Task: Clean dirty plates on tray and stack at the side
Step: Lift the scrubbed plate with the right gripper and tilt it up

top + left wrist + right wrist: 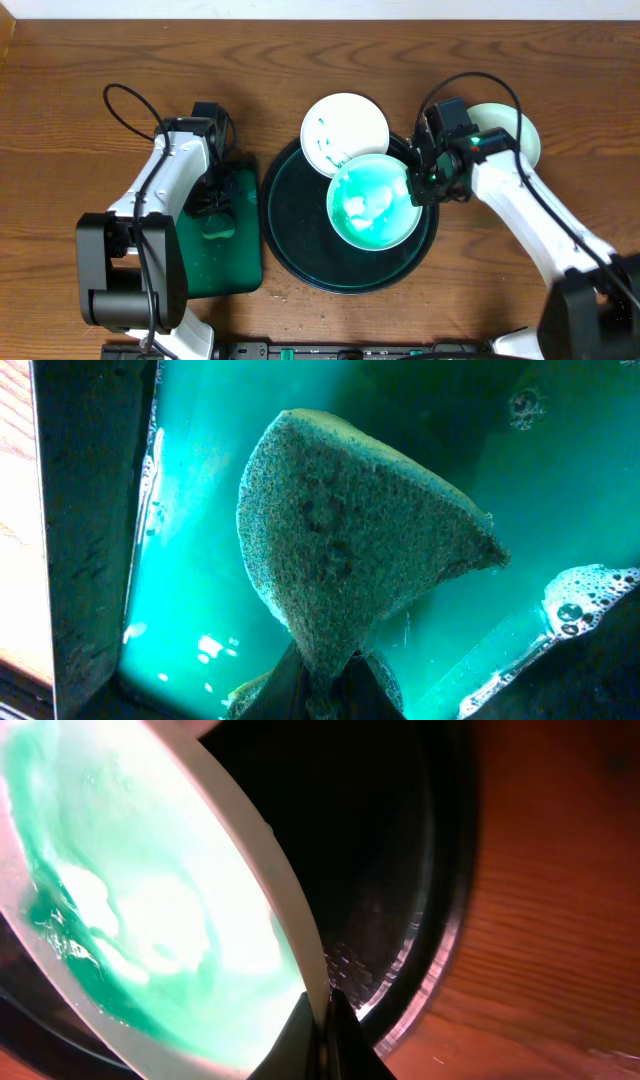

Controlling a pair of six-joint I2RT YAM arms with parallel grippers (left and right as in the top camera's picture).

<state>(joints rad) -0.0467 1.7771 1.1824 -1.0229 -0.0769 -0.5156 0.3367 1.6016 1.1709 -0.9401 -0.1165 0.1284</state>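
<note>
The tray [295, 235] lies at the middle of the wooden table [60, 100]. Taking its centre as the dial, the green-smeared plate [370, 205] covers its 1 to 3 o'clock part. The right gripper [414, 186] is pinched tight on that plate's 3 o'clock rim. In the right wrist view the two fingers [300, 1045] clamp the thin white edge of the plate [150, 920]. The tray's raised rim [440, 950] lies just past them, with bare wood beyond it.

A second plate [345, 125], with a few green marks, sits at 12 o'clock across the tray's rim. Its near edge is overlapped by the smeared plate. The third plate [528, 140] lies off the tray at 2 o'clock, partly hidden by the right arm.

At 9 o'clock a rectangular green tray [238, 268] lies just beside the round one, their edges almost touching. Over it the left gripper [213, 203] is closed on a sponge [340, 550], which hangs in green soapy water with foam [590, 595] at one side.

Bare wood shows along the far edge from 10 to 11 o'clock, at the far left, and at 4 to 5 o'clock between the tray and the right arm.
</note>
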